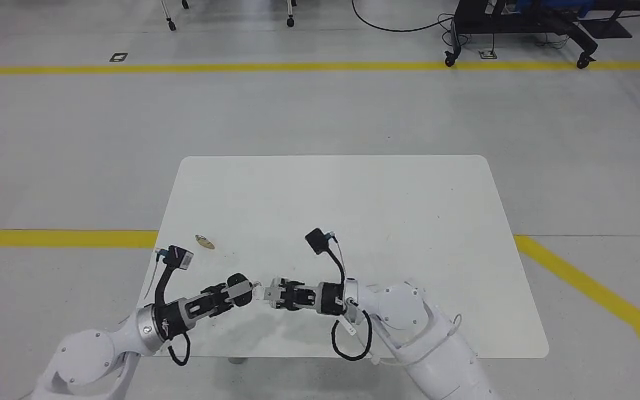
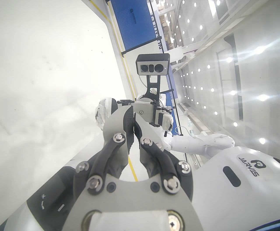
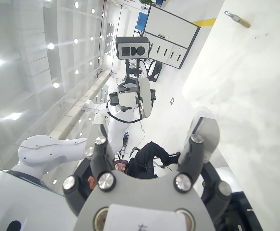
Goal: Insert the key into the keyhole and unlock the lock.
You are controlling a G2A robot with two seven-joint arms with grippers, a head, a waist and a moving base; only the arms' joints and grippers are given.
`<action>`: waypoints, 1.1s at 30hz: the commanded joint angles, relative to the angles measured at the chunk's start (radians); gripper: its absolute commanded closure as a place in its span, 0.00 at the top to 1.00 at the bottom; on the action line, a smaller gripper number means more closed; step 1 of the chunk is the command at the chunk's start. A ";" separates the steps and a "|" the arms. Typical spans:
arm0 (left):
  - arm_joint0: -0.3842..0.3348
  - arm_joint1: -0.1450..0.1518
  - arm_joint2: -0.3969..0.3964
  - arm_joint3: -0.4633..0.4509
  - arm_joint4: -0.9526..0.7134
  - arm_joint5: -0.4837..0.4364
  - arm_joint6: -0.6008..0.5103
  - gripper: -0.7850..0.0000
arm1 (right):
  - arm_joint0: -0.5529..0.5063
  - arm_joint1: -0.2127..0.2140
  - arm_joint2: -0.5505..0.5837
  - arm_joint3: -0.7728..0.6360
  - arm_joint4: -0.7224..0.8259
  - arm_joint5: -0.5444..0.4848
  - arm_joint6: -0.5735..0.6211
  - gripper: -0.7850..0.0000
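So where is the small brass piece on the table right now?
In the top view the brass piece lies on the white table, near its left edge, a little farther out than the left claw and untouched.

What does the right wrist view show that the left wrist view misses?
Right wrist view: a brass object lying on the table, well away from the right claw, which is open with nothing in it. Left wrist view: the left claw close up, shut. Both: the white tabletop, and the opposite arm facing the lens with its wrist camera raised above its claw.
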 commanded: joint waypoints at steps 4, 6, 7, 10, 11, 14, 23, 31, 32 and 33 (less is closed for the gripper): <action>-0.002 0.003 0.006 0.010 -0.008 -0.011 -0.008 0.00 | 0.016 0.001 -0.005 0.017 0.030 0.006 0.036 0.24; -0.001 0.004 0.008 0.008 -0.004 -0.015 -0.015 0.00 | 0.018 0.001 -0.009 0.019 0.036 0.006 0.042 0.20; 0.000 0.005 0.009 0.008 -0.002 -0.017 -0.016 0.00 | 0.019 0.001 -0.011 0.019 0.038 0.007 0.045 0.16; 0.004 0.007 0.013 0.007 0.002 -0.021 -0.023 0.00 | 0.024 0.001 -0.018 0.021 0.043 0.012 0.048 0.11; 0.005 0.007 0.015 0.007 0.004 -0.023 -0.025 0.00 | 0.026 0.000 -0.020 0.023 0.043 0.012 0.047 0.11; 0.008 0.009 0.018 0.005 0.008 -0.027 -0.023 0.00 | 0.030 0.000 -0.026 0.026 0.044 0.013 0.045 0.07; 0.014 0.014 0.024 -0.001 0.024 -0.032 -0.009 0.00 | 0.033 0.003 -0.030 0.031 0.047 0.016 0.051 0.00; 0.015 0.018 0.031 0.000 0.042 -0.026 0.011 1.00 | 0.030 0.007 -0.032 0.024 0.044 0.014 0.050 0.00; 0.015 0.018 0.031 -0.001 0.042 -0.026 0.012 1.00 | 0.029 0.008 -0.031 0.023 0.046 0.013 0.050 0.00; 0.015 0.019 0.031 -0.001 0.042 -0.026 0.013 1.00 | 0.028 0.008 -0.030 0.022 0.047 0.012 0.049 0.00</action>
